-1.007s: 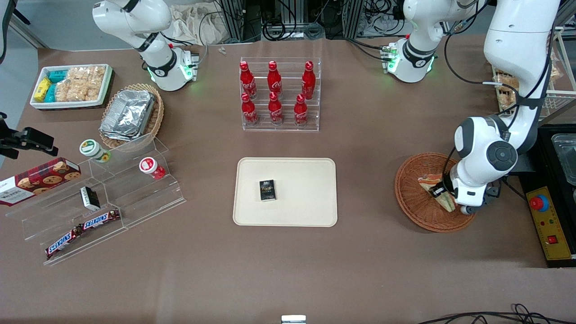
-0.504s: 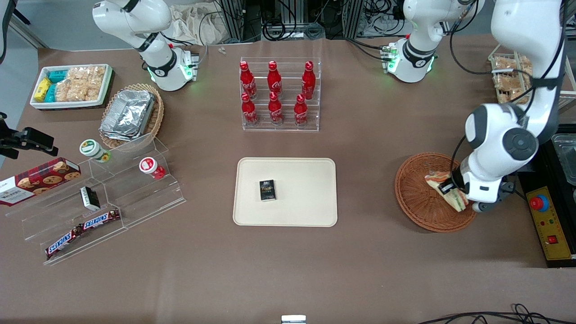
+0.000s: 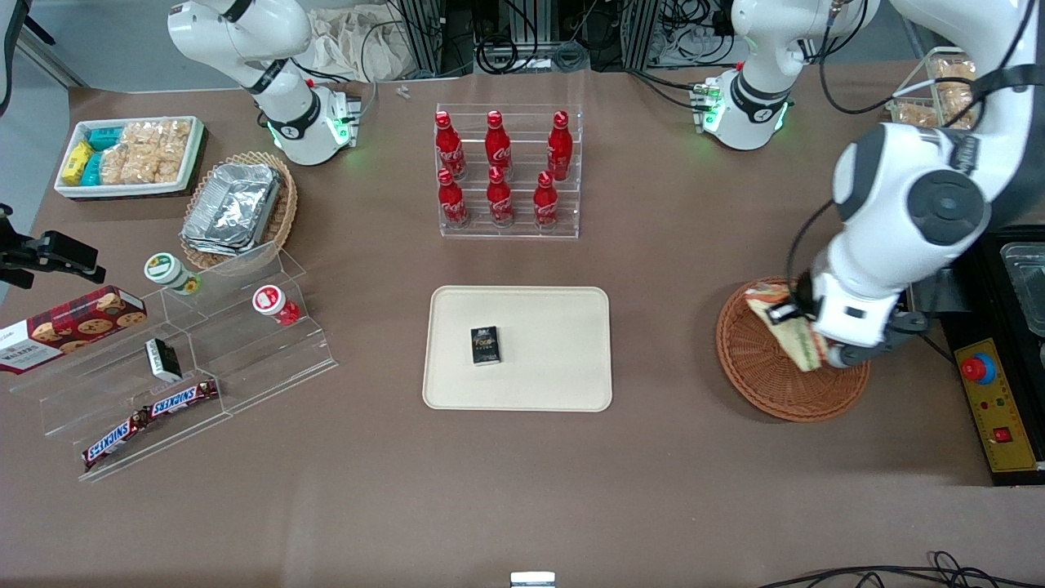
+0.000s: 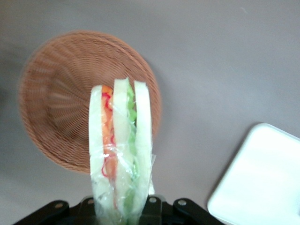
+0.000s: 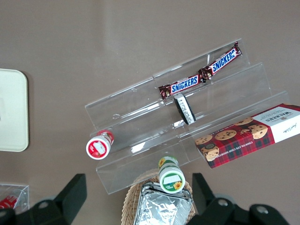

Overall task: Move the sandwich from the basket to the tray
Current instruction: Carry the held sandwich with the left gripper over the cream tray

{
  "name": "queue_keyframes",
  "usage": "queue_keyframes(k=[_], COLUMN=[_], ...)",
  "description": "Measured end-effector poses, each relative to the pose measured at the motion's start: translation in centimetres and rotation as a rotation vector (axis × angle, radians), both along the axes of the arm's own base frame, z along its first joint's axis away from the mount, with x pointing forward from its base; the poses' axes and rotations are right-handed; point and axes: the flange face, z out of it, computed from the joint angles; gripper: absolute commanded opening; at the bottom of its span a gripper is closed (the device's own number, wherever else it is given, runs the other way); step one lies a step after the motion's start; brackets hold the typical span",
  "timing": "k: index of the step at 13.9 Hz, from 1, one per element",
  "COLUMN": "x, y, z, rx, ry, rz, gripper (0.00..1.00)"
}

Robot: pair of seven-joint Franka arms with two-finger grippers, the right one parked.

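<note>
In the front view, the gripper point(image 3: 793, 325) hangs above the round reddish-brown basket point(image 3: 755, 367), toward the working arm's end of the table. Its fingers are clamped on the sandwich point(image 3: 790, 335), a wrapped wedge that is lifted clear of the basket, tilted, with its red-orange and green layers showing at the lower edge. The cream tray point(image 3: 563, 367) lies flat at the middle of the table, well apart from the basket, with 1 small black packet point(image 3: 485, 345) on it. Farther from the camera than the tray stands a clear rack with 6 red bottles point(image 3: 498, 171).

In the left wrist view, the sandwich point(image 4: 121, 154) stands on edge between the gripper's point(image 4: 123, 206) fingers, which press on its pale bread from both sides near its base. 3 slices of bread show, with orange-red filling in one gap and green in the other. The basket point(image 4: 56, 108) lies empty below the sandwich. A corner of the tray point(image 4: 267, 187) shows beside it, apart from the basket.
</note>
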Motion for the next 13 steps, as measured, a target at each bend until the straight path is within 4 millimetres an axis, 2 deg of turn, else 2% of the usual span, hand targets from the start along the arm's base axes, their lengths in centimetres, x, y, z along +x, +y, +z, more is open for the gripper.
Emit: queue_keyframes(k=[2, 4, 10, 13], x=[-1.3, -2.4, -4.7, -5.4], y=[-4.7, -8.2, -16.4, -19.4], z=[-0.7, -1.8, -5.7, -7.9], rx=[-0.019, -0.033, -0.079, -0.097], ry=[0.017, 0.042, 0.063, 0.05], rz=[-0.071, -0.135, -0.28, -0.33], gripper=[0.23, 0.23, 0.26, 0.26])
